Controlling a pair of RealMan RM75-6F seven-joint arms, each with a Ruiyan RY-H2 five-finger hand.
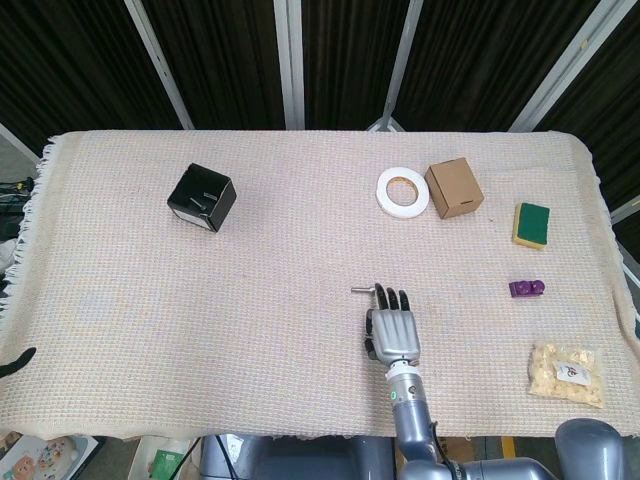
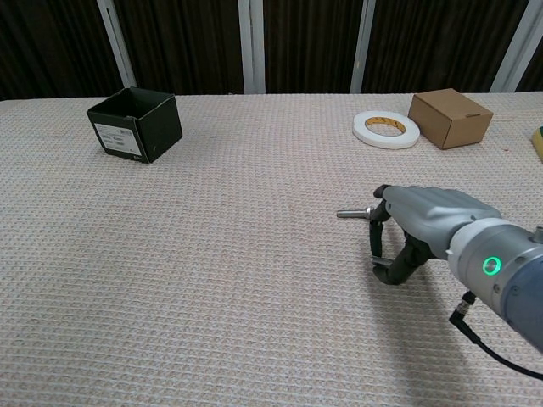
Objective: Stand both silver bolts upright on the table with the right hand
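One silver bolt (image 1: pixel 364 290) (image 2: pixel 354 214) lies on its side on the cloth, its head pointing at my right hand (image 1: pixel 393 328) (image 2: pixel 417 227). That hand hovers palm down just behind the bolt, its fingers curved toward the table. The fingertips (image 2: pixel 377 222) sit right at the bolt's head, with a second silver bolt held between them and the thumb. Pale slivers show inside the black box (image 1: pixel 201 197) (image 2: pixel 136 124); I cannot tell what they are. A dark tip (image 1: pixel 16 361) at the left edge may be my left hand.
At the back right are a white tape roll (image 1: pixel 402 190) (image 2: pixel 385 128) and a brown cardboard box (image 1: pixel 453 187) (image 2: pixel 450 118). A green-and-yellow sponge (image 1: pixel 531 224), a purple block (image 1: pixel 526 288) and a bag of pale snacks (image 1: pixel 566 372) lie along the right side.
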